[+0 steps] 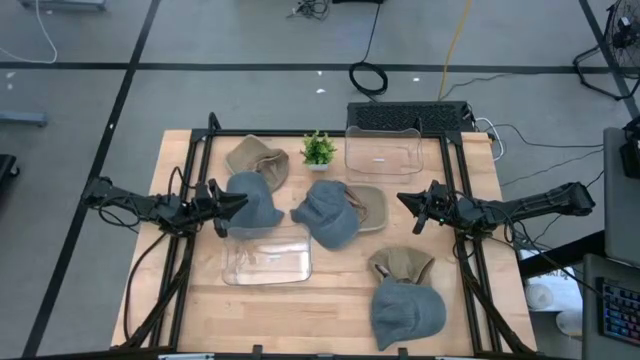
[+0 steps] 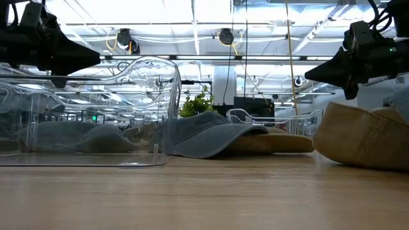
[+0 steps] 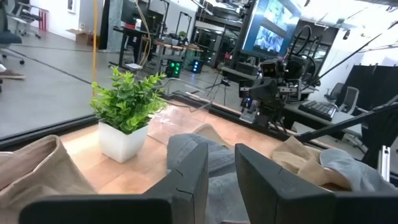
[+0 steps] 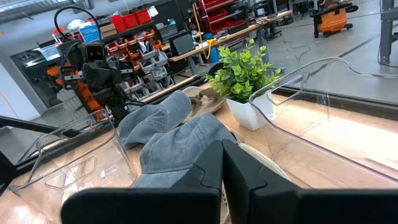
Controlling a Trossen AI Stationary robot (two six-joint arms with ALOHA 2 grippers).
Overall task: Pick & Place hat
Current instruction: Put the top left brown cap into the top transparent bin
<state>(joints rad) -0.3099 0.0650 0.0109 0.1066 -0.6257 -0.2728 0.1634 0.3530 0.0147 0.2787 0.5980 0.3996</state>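
Denim-blue hat [image 1: 331, 214] near the tabletop's middle, just below the small potted plant [image 1: 319, 149] as seen from above, lying partly over a tan hat [image 1: 367, 205] on its right. Second blue hat [image 1: 253, 203] down-left of the plant, touching the upper edge of the clear bin [image 1: 266, 262] lying flat toward the front of the wooden table [image 1: 330, 300]. Another tan hat [image 1: 257, 158] just left of the plant, a second clear bin [image 1: 383, 148] just right of it. Farthest from the plant, at the table's front right, a third tan hat [image 1: 402, 263] with a blue hat [image 1: 407, 312] touching it from below. Left gripper [image 1: 236, 203] raised above the table beside the second blue hat, down-left of the plant; fingers [image 3: 191, 171] parted by a narrow gap, nothing held between them. Right gripper [image 1: 405, 200] hovering right of the plant and a little lower, just beyond the tan hat under the middle blue one; fingers [image 4: 249, 174] pressed together, gripping nothing. Both grippers pointing inward toward the hats below the plant, well apart from each other.
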